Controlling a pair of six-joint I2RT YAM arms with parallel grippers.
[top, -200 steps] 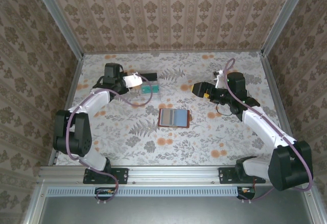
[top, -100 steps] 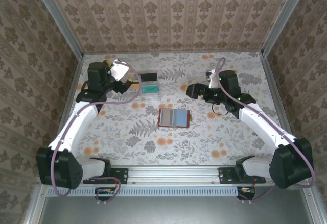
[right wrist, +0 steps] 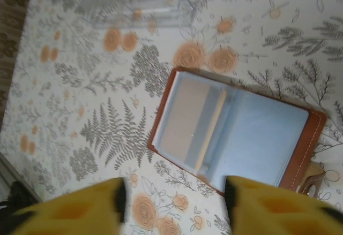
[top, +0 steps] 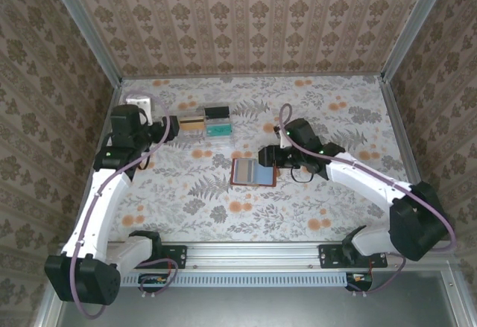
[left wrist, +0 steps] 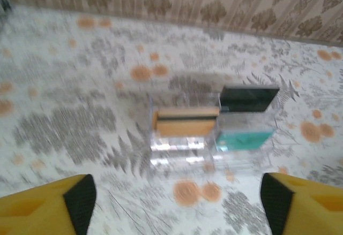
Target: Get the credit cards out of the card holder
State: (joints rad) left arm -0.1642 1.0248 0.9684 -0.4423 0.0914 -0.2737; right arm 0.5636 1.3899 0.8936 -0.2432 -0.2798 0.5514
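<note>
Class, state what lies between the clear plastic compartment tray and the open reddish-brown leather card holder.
Nothing: only bare floral tabletop separates the tray and the card holder, clearest in the right wrist view.

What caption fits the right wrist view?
Open right tool above the unfolded wallet on the floral table, clear tray beyond.

Bare table [top: 186, 208] runs wide along the near side of the card holder [top: 250, 172], so the way in from the front and from the left is free. At its far right corner the right gripper [top: 267, 156] hangs just over the edge, and its arm slants across the right half of the table, shutting that side. Farther back the clear tray [top: 195, 135] stands in the way with the left gripper [top: 170, 129] just beside its left end, leaving a free strip between tray and card holder.
</note>
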